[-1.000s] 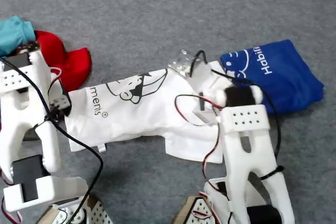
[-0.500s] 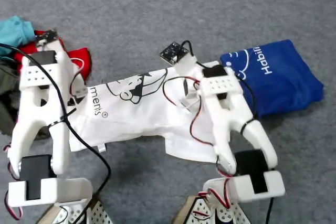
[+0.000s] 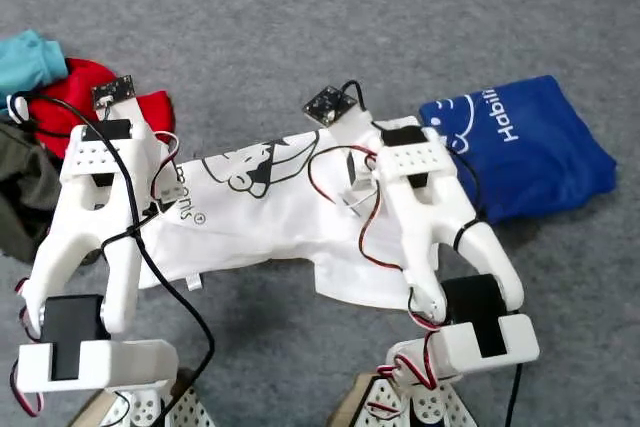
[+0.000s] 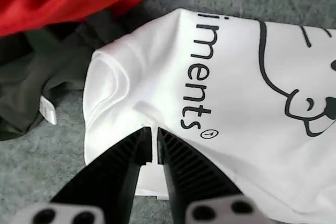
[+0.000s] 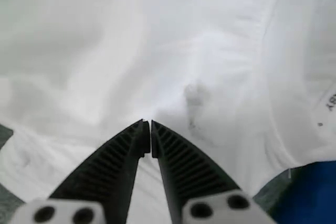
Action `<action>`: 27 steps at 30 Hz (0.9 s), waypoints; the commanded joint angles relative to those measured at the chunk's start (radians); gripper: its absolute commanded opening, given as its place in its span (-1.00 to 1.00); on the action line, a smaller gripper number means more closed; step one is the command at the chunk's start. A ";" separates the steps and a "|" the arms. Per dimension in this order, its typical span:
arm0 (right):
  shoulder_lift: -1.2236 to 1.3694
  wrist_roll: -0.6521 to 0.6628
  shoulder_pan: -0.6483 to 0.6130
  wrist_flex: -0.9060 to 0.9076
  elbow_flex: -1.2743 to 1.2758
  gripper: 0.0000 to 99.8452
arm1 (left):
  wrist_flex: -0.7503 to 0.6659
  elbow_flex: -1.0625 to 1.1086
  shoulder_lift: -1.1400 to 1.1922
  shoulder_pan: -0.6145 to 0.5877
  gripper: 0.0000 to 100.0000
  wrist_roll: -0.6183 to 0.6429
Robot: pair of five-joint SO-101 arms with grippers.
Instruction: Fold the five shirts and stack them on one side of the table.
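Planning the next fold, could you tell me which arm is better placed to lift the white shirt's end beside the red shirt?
Left, likely: the left end effector sits over that end of the white shirt; the right end effector is near the blue shirt.

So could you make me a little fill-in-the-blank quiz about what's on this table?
The spread-out shirt under both arms is ___.
The folded shirt beside the right arm is ___.
The left gripper and the right gripper both have jaws that are ___ (open or shut).
Missing words: white; blue; shut.
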 commanded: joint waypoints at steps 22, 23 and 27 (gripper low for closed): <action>-0.506 0.000 -0.085 0.040 0.444 -0.97 | -0.011 -0.017 -0.033 0.006 -0.94 -0.031; -0.524 0.000 -0.093 0.040 0.464 -0.97 | -0.011 -0.017 -0.033 0.006 -0.94 -0.031; -0.584 0.000 -0.102 0.048 0.516 -0.97 | -0.011 -0.017 -0.033 0.006 -0.94 -0.031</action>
